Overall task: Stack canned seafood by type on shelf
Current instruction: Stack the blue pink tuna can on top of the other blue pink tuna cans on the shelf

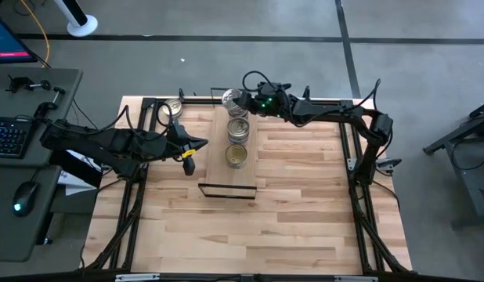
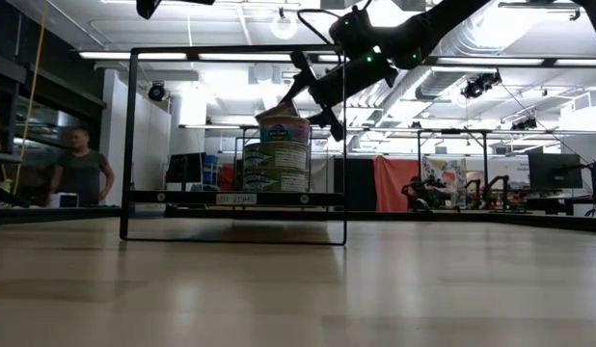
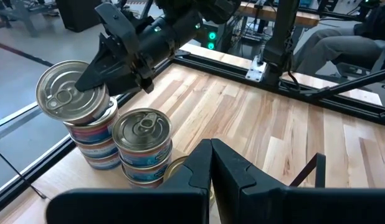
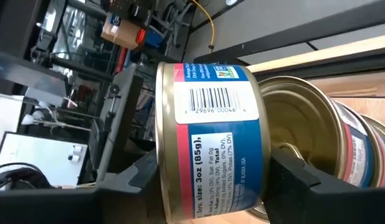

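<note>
Blue-and-red labelled tin (image 4: 211, 143), barcode showing, silver lid, clamped tilted in the right claw (image 4: 211, 186).

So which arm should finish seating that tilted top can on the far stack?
Right. Its claw already grips the tilted can over the far stack on the shelf. The left claw hangs beside the shelf, holding nothing.

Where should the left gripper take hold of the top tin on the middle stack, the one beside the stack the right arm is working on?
Judging by its pose, grip the top tin across its curved side wall, coming down from above. It sits upright and flat on its stack, and the pull-tab lid offers no hold. Keep to the side facing away from the right gripper, which holds a tilted tin on the neighbouring stack.
</note>
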Available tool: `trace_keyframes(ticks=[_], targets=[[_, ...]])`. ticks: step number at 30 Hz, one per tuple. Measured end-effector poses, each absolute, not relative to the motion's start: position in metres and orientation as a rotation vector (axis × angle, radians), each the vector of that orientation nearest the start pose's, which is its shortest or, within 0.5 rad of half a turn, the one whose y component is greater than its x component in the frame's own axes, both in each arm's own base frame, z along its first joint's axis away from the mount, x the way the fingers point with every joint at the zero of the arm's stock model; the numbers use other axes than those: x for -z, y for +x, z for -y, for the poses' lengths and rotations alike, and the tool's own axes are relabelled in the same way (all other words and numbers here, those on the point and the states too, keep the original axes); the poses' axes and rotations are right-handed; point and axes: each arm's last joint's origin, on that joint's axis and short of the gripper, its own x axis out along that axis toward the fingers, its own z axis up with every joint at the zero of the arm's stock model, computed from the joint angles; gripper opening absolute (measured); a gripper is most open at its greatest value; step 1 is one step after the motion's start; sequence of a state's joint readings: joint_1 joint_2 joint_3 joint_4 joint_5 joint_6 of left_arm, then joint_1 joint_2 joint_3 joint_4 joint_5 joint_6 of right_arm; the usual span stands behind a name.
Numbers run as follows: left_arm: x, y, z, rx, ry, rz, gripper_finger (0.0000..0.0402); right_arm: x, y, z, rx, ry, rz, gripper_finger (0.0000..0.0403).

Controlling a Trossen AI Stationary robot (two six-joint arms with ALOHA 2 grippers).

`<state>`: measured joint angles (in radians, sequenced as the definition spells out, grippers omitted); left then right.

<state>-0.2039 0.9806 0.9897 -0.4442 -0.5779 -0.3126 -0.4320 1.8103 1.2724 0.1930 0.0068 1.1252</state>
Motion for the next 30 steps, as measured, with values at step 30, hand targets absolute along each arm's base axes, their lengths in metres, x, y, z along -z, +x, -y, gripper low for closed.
trace_keyframes(ticks=[30], targets=[[-0.346,0.2,0.0252,-0.427,-0.136,-0.343,0.0,-0.2507,0.3757,0.1749,0.641,1.26,-0.016,0.0288]])
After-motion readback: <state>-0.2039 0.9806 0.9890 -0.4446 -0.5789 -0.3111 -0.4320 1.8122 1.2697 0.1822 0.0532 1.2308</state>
